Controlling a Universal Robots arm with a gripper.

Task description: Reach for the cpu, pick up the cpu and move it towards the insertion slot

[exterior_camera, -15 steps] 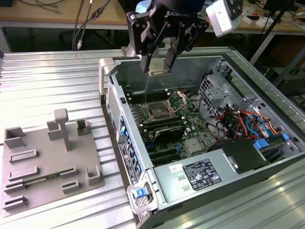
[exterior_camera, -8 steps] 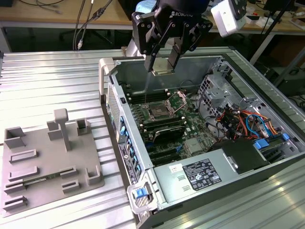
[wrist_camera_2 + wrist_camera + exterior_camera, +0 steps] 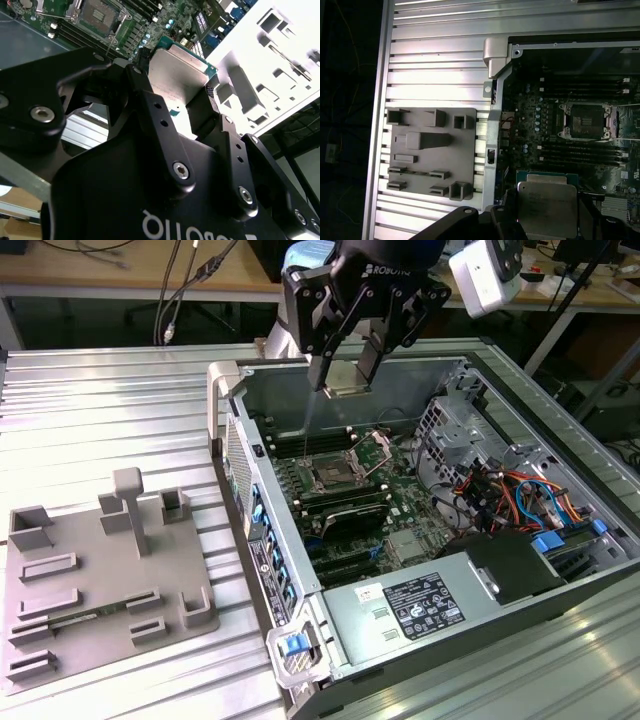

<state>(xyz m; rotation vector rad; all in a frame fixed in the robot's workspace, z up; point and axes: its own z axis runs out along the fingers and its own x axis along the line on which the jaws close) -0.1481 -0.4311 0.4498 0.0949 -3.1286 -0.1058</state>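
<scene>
Chip (image 3: 345,378) clamped by its edges in gripper (image 3: 347,377), held in air above open computer case (image 3: 560,455), over socket (image 3: 330,475). Risk judged: slip from thin-edge grip, chip dropped onto board (image 3: 400,505); socket contacts damaged by tilted approach.

Even overhead light, blown-out white fixture (image 3: 280,65) in the second wrist view, dim murky first wrist view.

The table (image 3: 90,410) is made of ribbed silvery metal slats that catch bright light from above. Behind it in the exterior view runs a wooden desk (image 3: 100,275) with dark cables (image 3: 175,290) hanging over its edge. At the exterior view's right, dark metal frame legs (image 3: 590,330) stand in shadow.
</scene>
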